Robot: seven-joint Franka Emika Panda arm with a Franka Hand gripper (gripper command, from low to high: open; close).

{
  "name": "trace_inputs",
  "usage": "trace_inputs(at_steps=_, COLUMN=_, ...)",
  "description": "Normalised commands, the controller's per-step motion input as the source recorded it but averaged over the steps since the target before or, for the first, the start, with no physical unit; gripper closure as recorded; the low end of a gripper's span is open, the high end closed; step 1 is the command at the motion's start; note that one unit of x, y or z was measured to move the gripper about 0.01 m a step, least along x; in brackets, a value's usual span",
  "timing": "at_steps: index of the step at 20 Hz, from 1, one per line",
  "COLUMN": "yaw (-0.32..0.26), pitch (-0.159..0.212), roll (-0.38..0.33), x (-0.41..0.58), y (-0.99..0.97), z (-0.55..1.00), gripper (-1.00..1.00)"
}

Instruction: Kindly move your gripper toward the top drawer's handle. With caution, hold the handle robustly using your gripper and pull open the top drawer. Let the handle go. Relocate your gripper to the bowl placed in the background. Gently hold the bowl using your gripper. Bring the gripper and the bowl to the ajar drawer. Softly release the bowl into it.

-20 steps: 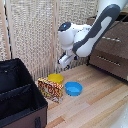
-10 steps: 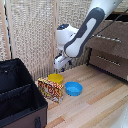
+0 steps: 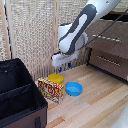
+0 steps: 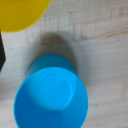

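Now the white arm has swung lower and further toward the exterior view's left, bringing the gripper [image 3: 59, 62] down over the bowls, so the reach seems nearly done. The yellow bowl [image 3: 55, 78] sits just below it, beside the blue bowl [image 3: 73, 89]. The jaws are open.

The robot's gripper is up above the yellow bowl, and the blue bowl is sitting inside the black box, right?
Not quite. The gripper does hang above the yellow bowl, but the blue bowl isn't inside the black box. The exterior view shows it sitting on the wooden floor, beside the yellow bowl, on the far side of the patterned carton from the box.
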Motion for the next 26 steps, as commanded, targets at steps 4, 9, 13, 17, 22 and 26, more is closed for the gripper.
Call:
trace_inputs(at_steps=4, yaw=-0.324, pitch=0.002, roll=0.055, x=0.08, y=0.0, z=0.49, gripper=-1.0)
trace_inputs(at_steps=9, yaw=-0.315, pitch=0.021, roll=0.001, x=0.36, y=0.0, z=0.17, gripper=-1.0)
trace_inputs(at_steps=13, yaw=-0.258, pitch=0.03, roll=0.014, x=0.551, y=0.0, z=-0.03, gripper=-1.0)
trace_inputs(at_steps=17, yaw=-0.198, pitch=0.051, roll=0.007, x=0.695, y=0.0, z=-0.09, gripper=-1.0)
trace_inputs(at_steps=22, yaw=-0.171, pitch=0.112, roll=0.0, x=0.664, y=-0.01, z=-0.25, gripper=-1.0)
trace_inputs(at_steps=26, yaw=-0.1, pitch=0.179, roll=0.025, x=0.314, y=0.07, z=-0.36, gripper=-1.0)
